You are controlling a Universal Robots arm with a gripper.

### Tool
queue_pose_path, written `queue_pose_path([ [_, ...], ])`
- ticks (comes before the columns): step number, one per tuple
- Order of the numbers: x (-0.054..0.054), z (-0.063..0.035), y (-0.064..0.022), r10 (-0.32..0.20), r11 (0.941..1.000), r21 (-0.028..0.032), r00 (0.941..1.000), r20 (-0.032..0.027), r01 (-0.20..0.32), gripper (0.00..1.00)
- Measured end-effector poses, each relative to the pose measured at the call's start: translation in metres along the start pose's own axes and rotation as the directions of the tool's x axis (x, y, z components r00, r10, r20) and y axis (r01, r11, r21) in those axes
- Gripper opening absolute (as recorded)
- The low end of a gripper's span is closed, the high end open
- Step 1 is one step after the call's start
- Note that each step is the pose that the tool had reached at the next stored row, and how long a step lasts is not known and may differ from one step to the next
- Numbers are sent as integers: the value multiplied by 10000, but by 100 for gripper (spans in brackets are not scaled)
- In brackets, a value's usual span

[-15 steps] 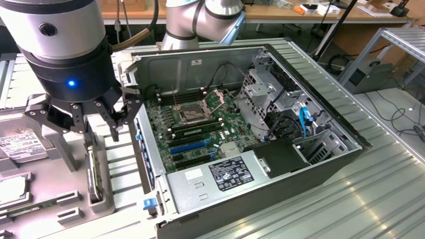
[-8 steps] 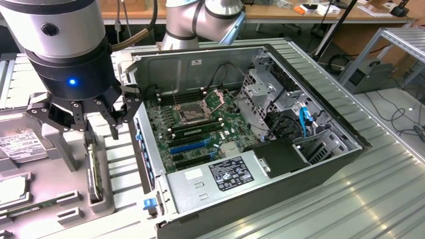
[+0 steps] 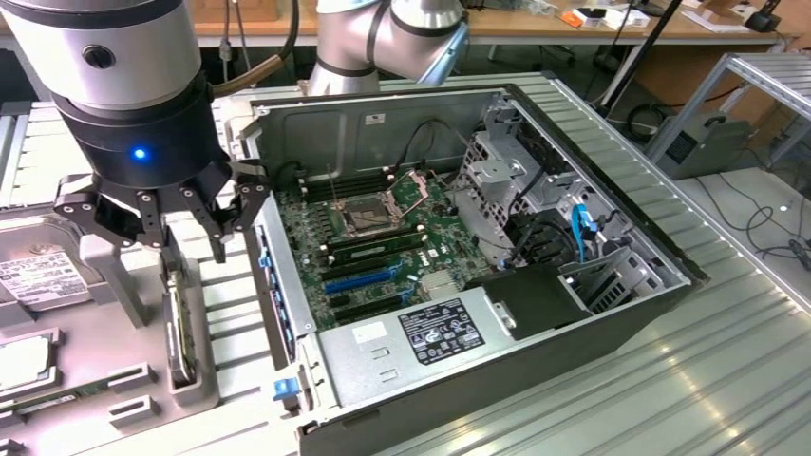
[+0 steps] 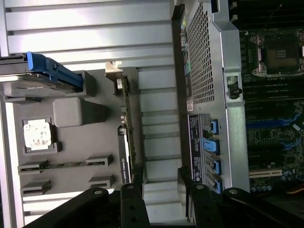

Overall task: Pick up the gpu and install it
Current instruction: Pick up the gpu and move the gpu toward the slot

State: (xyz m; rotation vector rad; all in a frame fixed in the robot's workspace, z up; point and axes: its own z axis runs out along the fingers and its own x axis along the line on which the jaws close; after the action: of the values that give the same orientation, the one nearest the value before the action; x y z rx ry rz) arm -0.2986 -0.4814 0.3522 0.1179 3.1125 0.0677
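Pincer [image 3: 171,242] hangs over the gpu [image 3: 179,323] with its fingers apart, holding nothing and clear of the card. The gpu stands on edge in a slot of the grey holder tray [image 3: 133,385], not yet installed. It is just beside the open computer case [image 3: 380,123], on the exterior view's left.

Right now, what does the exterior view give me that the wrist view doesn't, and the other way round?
Exterior view: the power supply, the blue cable, and the tool from outside, fingers spread, above the gpu. Wrist view: the gpu's silver end bracket and the blue handle on the hard drive. Both: the gpu standing on edge in its gray holder beside the open case, and the CPU socket.
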Motion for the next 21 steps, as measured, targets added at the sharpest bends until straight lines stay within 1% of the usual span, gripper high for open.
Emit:
queue_pose_path([
  [7, 6, 30, 74, 0, 10000, -1, 10000, 1, 0, 42],
  [21, 16, 71, 183, 1, 10000, 0, 10000, 0, -1, 42],
])
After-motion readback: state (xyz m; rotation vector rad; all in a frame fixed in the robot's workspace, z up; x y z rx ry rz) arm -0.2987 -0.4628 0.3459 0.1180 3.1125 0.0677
